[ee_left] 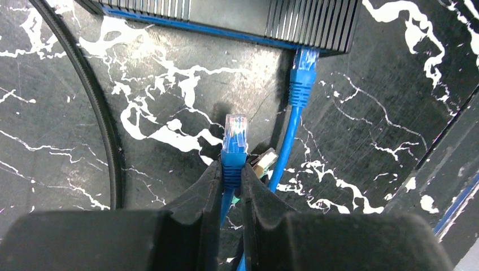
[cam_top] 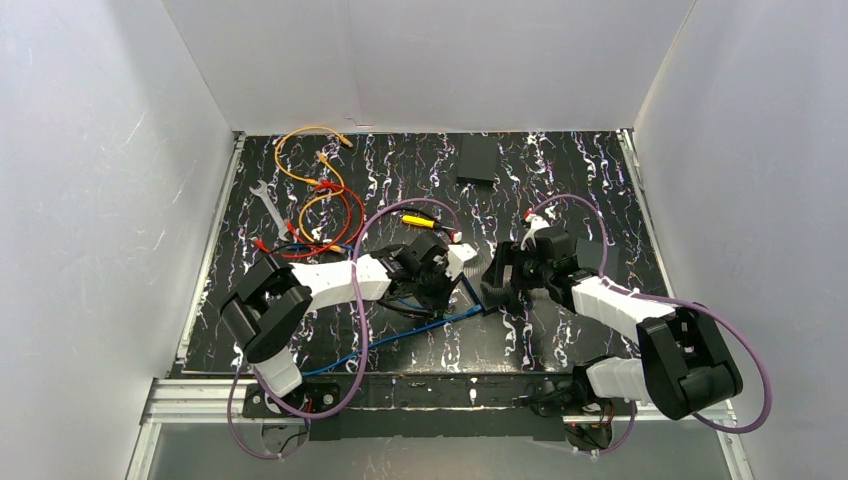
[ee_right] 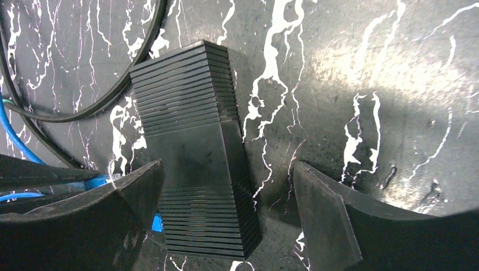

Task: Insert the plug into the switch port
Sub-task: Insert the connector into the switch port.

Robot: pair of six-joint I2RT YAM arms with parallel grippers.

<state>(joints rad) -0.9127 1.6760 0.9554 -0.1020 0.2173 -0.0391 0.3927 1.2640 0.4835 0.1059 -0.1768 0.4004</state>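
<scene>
Grips the plug (ee_left: 235, 131) by its blue boot in the nearly closed left pincer (ee_left: 233, 180), clear tip aimed at the switch (ee_left: 226, 17) and stopping short of its port face, left of a second blue cable (ee_left: 294, 113) seated there. Looks light, rigid at the connector with a brittle latch and a springy lead behind, so best held at the boot. Shows the line-up from the left wrist only; shows from the right wrist alone the right pincer (ee_right: 226, 169) spread wide astride the switch on the tabletop (ee_right: 367, 84), holding nothing.
</scene>
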